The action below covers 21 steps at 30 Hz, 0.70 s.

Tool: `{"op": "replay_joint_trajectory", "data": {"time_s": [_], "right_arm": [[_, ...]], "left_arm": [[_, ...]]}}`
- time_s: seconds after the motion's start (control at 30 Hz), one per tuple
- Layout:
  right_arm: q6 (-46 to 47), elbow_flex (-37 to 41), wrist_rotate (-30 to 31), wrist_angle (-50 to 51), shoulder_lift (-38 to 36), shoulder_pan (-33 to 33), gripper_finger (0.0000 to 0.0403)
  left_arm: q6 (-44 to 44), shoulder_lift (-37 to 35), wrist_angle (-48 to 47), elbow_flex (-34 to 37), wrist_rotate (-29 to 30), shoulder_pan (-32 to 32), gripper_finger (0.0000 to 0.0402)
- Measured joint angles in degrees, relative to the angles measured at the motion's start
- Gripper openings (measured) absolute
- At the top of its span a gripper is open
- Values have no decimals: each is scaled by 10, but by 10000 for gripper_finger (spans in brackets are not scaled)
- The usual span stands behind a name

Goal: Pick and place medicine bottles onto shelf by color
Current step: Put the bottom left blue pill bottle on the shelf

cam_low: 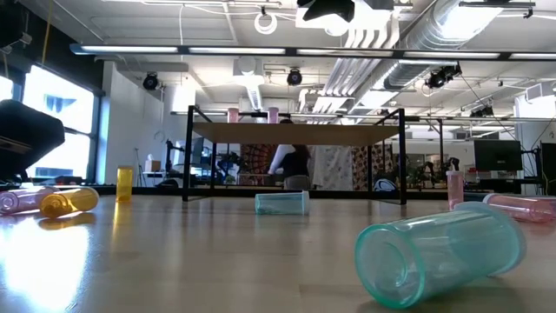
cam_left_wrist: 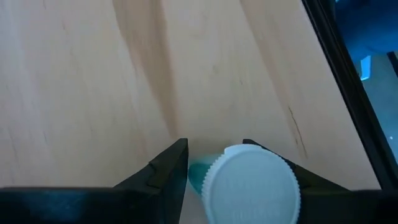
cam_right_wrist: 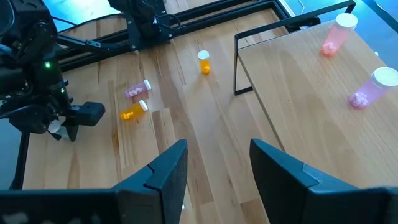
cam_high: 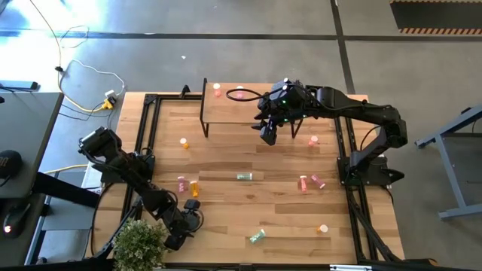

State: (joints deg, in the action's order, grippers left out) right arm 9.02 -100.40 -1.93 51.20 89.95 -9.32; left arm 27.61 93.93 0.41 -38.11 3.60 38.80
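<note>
My left gripper (cam_high: 188, 220) is near the table's near-left corner, part open around a teal bottle with a white cap (cam_left_wrist: 252, 185). My right gripper (cam_right_wrist: 217, 167) is open and holds nothing, hovering high over the shelf's near edge (cam_high: 269, 132). The shelf (cam_high: 233, 113), a light-wood board on black legs, carries two pink bottles (cam_high: 217, 89) (cam_high: 239, 94), seen upright in the low view (cam_low: 233, 115) (cam_low: 273, 115). Other bottles are scattered over the table: a teal one (cam_high: 245, 177) lying at mid-table, another teal one (cam_low: 439, 252) lying near the near edge, a pink one (cam_right_wrist: 135, 91) and an orange one (cam_right_wrist: 134, 112). My left gripper has the teal bottle between its two fingers (cam_left_wrist: 166, 169), one on each side. The capped end points back at the wrist and the teal body (cam_left_wrist: 198, 176) runs forward along the fingers. The white cap hides much of the gap between the fingers. Whether the bottle rests on the table does not show.
A small orange bottle (cam_high: 184, 141) stands left of the shelf. Two pink bottles (cam_high: 313, 140) (cam_high: 304, 183) (cam_high: 318, 181) lie and one stands on the table's right part, and a capped orange one (cam_high: 323, 228) stands near the near-right corner. A potted plant (cam_high: 139, 245) sits at the near-left edge. A black frame (cam_high: 147, 143) borders the table.
</note>
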Motion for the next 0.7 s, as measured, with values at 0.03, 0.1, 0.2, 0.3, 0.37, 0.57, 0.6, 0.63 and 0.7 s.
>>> {"op": "replay_joint_trajectory", "data": {"time_s": [0.03, 0.1, 0.2, 0.3, 0.37, 0.57, 0.6, 0.63, 0.7], "right_arm": [[0, 0, 0, 0, 0, 0, 165], [0, 0, 0, 0, 0, 0, 165], [0, 0, 0, 0, 0, 0, 165], [0, 0, 0, 0, 0, 0, 165], [0, 0, 0, 0, 0, 0, 165], [0, 0, 0, 1, 0, 0, 165], [0, 0, 0, 1, 0, 0, 165], [0, 0, 0, 2, 0, 0, 165], [0, 0, 0, 3, 0, 0, 165]], "left_arm": [[1, 0, 1, 0, 8, 1, 141], [2, 0, 8, 2, 19, 4, 141], [14, 0, 73, 30, 24, 4, 141], [44, 0, 124, 61, 20, 3, 141], [63, -1, 146, 74, 20, 3, 141], [74, -1, 164, 77, 30, 10, 141], [78, -1, 165, 77, 37, 13, 141], [81, -1, 165, 77, 45, 16, 141], [82, -1, 165, 77, 62, 25, 141]]}}
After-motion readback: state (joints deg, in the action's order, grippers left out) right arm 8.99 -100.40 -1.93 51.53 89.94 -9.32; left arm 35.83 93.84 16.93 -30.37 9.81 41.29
